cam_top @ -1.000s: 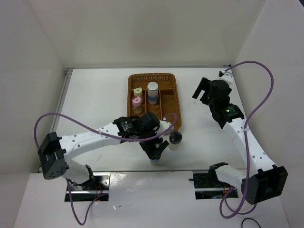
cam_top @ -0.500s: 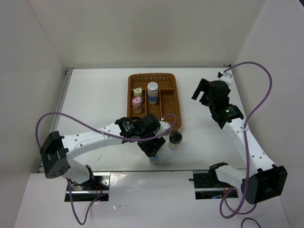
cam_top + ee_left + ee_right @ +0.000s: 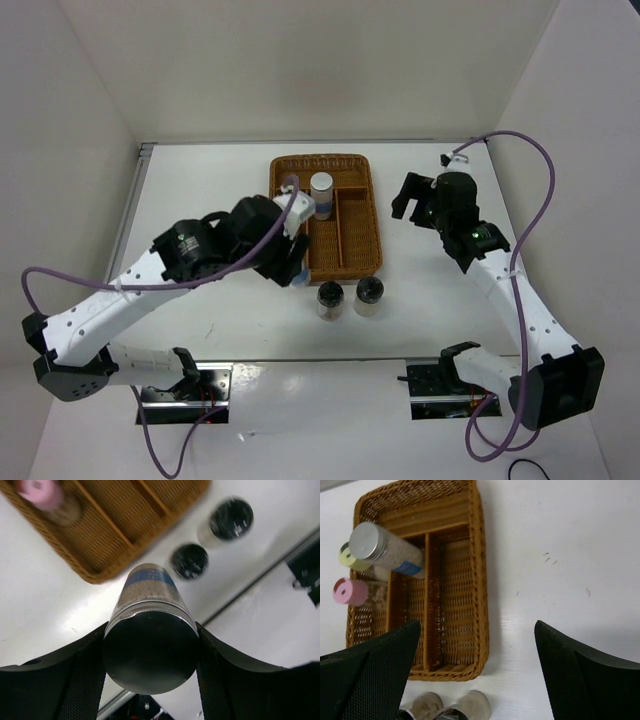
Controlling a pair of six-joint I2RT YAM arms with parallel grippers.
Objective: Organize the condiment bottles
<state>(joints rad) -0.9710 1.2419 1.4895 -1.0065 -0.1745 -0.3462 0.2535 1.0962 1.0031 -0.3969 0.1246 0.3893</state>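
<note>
Metal-capped jar (image 3: 150,605) tight within the left gripper (image 3: 150,662)

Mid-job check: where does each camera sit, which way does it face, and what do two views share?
Top external: above and behind the bases, facing down onto the white table and brown wicker divided tray; both arms show.
Left wrist: on the left gripper, facing down; its black fingers clamp a clear metal-capped shaker jar.
Right wrist: on the right gripper, facing down onto the tray between open fingers.
Shared: top and left wrist both show two black-capped jars standing on the table beside the tray.
</note>
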